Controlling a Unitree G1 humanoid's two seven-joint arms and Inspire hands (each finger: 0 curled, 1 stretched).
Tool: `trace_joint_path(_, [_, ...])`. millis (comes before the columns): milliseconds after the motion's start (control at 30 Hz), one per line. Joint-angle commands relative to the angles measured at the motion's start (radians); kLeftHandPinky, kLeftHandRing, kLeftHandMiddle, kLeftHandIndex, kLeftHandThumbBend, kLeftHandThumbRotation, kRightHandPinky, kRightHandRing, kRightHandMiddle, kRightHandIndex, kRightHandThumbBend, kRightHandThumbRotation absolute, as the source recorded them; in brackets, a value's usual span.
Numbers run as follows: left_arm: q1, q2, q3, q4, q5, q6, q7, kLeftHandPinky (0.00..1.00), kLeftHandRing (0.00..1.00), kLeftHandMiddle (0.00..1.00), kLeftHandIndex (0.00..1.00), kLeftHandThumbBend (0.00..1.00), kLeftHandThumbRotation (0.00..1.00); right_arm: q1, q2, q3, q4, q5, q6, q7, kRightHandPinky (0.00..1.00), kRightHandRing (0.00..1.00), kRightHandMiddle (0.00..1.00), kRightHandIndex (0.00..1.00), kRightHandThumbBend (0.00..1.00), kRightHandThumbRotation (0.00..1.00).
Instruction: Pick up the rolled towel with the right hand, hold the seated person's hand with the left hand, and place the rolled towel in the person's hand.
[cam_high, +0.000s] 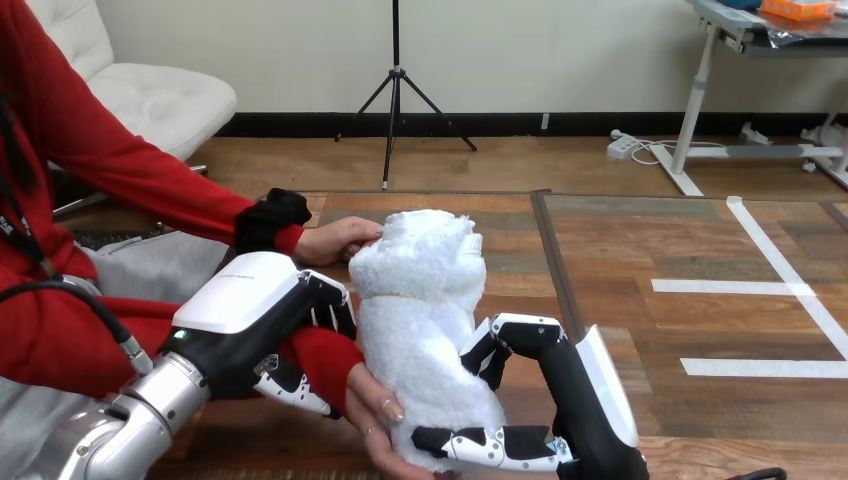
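1. Left hand (255, 305): it comes in over the worktop's near left corner. Its fingers lie over, and its thumb under, the red-sleeved wrist behind the person's near hand, so it is closed round that wrist. The holding step appears done.
2. Person's far hand (335, 240): it sits farther back, with its fingertips touching the upper left edge of the roll.
3. Person's near hand (372, 415): it is turned open toward the roll and lies against the roll's lower left side, fingers touching the cloth.
4. Rolled towel (420, 300): white and standing nearly upright, it is carried between the hands, in the middle of the view by the worktop's near edge. Its lower end rests against the person's near hand.
5. Right hand (560, 395): its fingers press the roll's right flank and its thumb runs under the lower end, so it is gripping the towel. The pick-up appears done.
6. Worktop (720, 462): a bare wooden strip shows along the near edge at the right.
7. Progress: the task is judged to be late in the placing step. The towel already meets the person's palm. What is left is for the right hand to let go so that the person bears the roll alone.
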Motion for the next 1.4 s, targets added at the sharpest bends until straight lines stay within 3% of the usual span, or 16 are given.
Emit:
trace_joint_path(0, [-0.135, -0.050, 0.003, -0.046, -0.010, -0.039, 0.058, 0.41, 0.45, 0.49, 0.51, 0.85, 0.13, -0.075, 0.048, 0.024, -0.021, 0.010, -0.035, 0.014, 0.31, 0.33, 0.37, 0.36, 0.81, 0.00])
trace_joint_path(467, [-0.112, -0.040, 0.008, -0.063, 0.014, -0.043, 0.093, 0.55, 0.60, 0.67, 0.72, 0.91, 0.23, -0.070, 0.046, 0.012, -0.023, 0.043, 0.013, 0.033, 0.51, 0.53, 0.54, 0.56, 0.87, 0.00])
trace_joint_path(900, [-0.085, -0.037, 0.011, -0.076, 0.008, -0.041, 0.099, 0.68, 0.77, 0.83, 0.88, 0.96, 0.30, -0.063, 0.031, -0.005, -0.039, 0.081, 0.054, 0.060, 0.68, 0.73, 0.74, 0.77, 0.81, 0.00])
trace_joint_path(1233, [-0.066, -0.036, 0.010, -0.077, 0.010, -0.044, 0.112, 0.78, 0.86, 0.90, 0.95, 0.99, 0.37, -0.067, 0.017, -0.021, -0.036, 0.158, 0.063, 0.129, 0.76, 0.78, 0.81, 0.85, 0.77, 0.00])
trace_joint_path(1367, [-0.056, -0.037, 0.010, -0.081, 0.011, -0.040, 0.116, 0.81, 0.88, 0.92, 0.97, 1.00, 0.40, -0.067, 0.009, -0.034, -0.039, 0.162, 0.075, 0.141, 0.77, 0.78, 0.81, 0.86, 0.76, 0.00])
